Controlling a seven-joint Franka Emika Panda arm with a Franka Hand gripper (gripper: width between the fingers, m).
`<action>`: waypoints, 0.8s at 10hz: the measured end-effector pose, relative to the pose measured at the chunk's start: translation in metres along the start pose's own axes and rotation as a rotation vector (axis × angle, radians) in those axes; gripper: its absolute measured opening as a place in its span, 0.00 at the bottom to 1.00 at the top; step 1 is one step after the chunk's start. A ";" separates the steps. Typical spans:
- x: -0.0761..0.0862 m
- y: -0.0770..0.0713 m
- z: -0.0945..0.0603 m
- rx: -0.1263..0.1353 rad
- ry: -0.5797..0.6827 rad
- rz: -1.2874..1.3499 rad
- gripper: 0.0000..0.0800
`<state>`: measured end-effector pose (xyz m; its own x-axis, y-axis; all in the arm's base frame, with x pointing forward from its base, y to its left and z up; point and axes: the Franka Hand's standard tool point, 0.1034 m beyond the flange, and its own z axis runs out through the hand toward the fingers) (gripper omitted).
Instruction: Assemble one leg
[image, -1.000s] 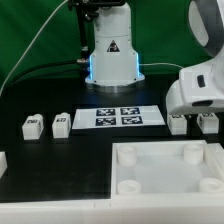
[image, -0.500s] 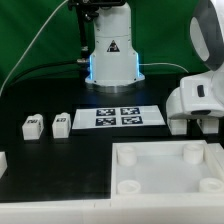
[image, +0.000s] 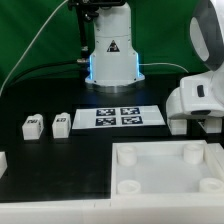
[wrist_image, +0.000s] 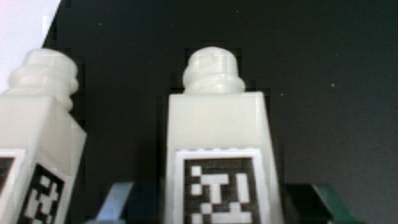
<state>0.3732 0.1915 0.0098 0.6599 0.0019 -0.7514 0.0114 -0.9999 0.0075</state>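
In the wrist view a white leg (wrist_image: 217, 140) with a rounded peg end and a black-and-white tag stands between my gripper's (wrist_image: 222, 205) two fingers (wrist_image: 128, 200). The jaws are closed on the leg. A second leg (wrist_image: 39, 130) lies right beside it, outside the fingers. In the exterior view the gripper (image: 195, 120) is low over these two legs at the right, and only parts of both legs show under it. Two more legs (image: 32, 126) (image: 61, 123) lie at the left.
The big white tabletop (image: 170, 185) with round corner sockets fills the front right. The marker board (image: 120, 117) lies in front of the robot base (image: 110, 55). A white part (image: 3, 160) shows at the exterior view's left edge.
The gripper has come down a little over the two legs at the right and hides more of them. The jaws have closed, and the rightmost leg has shifted and turned a little. Nothing else has moved.
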 end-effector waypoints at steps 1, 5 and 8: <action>0.000 0.000 0.000 0.000 0.000 0.000 0.36; 0.004 0.018 -0.027 -0.049 0.049 -0.098 0.36; -0.007 0.041 -0.097 -0.026 0.133 -0.168 0.36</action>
<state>0.4418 0.1514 0.0795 0.7404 0.1723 -0.6497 0.1477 -0.9847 -0.0928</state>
